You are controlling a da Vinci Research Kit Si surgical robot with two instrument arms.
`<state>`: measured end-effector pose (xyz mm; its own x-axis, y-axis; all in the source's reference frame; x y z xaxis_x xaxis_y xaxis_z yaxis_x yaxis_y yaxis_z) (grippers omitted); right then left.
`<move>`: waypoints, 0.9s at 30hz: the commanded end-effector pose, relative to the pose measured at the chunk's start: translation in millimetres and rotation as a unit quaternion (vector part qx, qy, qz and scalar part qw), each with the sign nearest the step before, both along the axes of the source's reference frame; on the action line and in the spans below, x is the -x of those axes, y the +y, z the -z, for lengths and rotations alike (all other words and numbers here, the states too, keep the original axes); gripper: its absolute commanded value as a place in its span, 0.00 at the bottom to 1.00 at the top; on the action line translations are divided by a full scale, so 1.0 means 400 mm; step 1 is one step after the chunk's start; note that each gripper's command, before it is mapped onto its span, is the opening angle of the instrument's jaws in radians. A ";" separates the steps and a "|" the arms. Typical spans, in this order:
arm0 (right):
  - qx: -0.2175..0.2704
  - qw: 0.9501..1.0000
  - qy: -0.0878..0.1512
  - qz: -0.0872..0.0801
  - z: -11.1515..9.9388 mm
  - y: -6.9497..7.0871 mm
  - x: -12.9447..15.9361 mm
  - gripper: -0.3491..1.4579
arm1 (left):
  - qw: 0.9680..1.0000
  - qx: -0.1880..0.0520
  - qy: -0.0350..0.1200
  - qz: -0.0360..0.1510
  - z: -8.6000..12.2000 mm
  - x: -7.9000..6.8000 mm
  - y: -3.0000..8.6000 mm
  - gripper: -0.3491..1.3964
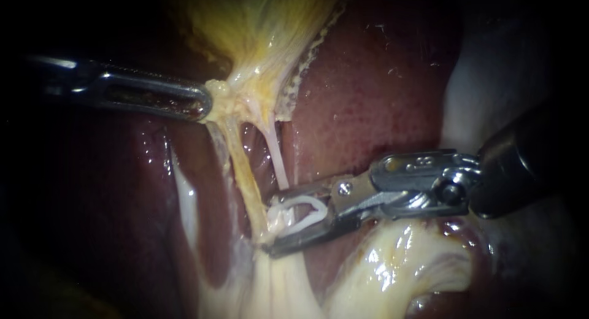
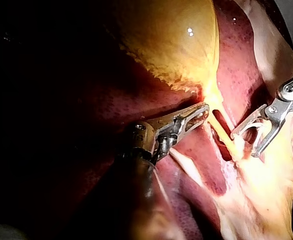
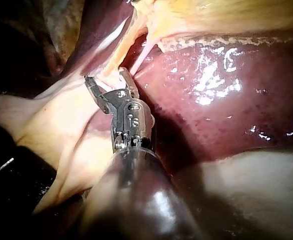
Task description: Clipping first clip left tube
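Note:
My left instrument [image 1: 205, 104] comes in from the left, its jaws shut on the gallbladder [image 1: 257, 24] at its narrow end, holding it taut. Two tubes run down from there: the yellowish left tube [image 1: 242, 172] and a thin pale right tube [image 1: 278, 162]. My right instrument [image 1: 270, 226] enters from the right. Its jaws stand apart and hold a white clip [image 1: 304, 216] between them. Their tips sit at the lower end of the left tube, which lies right at the clip's mouth. The left wrist view shows my right instrument [image 2: 244, 145] beside that left tube [image 2: 221, 135].
Dark red liver [image 1: 368, 98] lies behind and to the right of the tubes. Pale glistening fatty tissue [image 1: 392, 264] bulges just under my right instrument's shaft. A white strand [image 1: 184, 196] runs down the liver left of the tubes.

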<state>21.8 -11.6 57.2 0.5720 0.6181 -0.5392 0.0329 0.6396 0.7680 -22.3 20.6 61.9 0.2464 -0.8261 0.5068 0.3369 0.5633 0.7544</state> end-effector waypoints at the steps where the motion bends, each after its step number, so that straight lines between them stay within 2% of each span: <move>1: 0.001 1.000 -0.001 -0.001 -0.0004 0.0003 0.0000 0.43 | 1.000 0.000 0.000 0.000 0.0000 0.0000 0.0000 0.00; 13: 0.003 1.000 -0.001 -0.007 -0.0057 0.0033 -0.0030 0.43 | 1.000 0.000 0.000 0.000 -0.0002 0.0003 -0.0001 0.00; 17: -0.010 1.000 0.005 -0.020 -0.0072 0.0027 -0.0053 0.43 | 1.000 0.000 0.000 0.000 -0.0002 0.0004 -0.0001 0.00; 21: -0.034 0.999 0.020 -0.031 -0.0090 0.0012 -0.0073 0.44 | 1.000 0.000 0.000 0.000 -0.0002 0.0004 -0.0001 0.00; 24: -0.059 0.997 0.045 -0.035 -0.0100 -0.0001 -0.0083 0.44 | 1.000 0.000 0.000 0.000 -0.0002 0.0004 -0.0001 0.00; 27: -0.095 0.992 0.077 -0.038 -0.0098 -0.0006 -0.0093 0.44 | 1.000 0.000 0.000 0.000 -0.0003 0.0004 -0.0001 0.00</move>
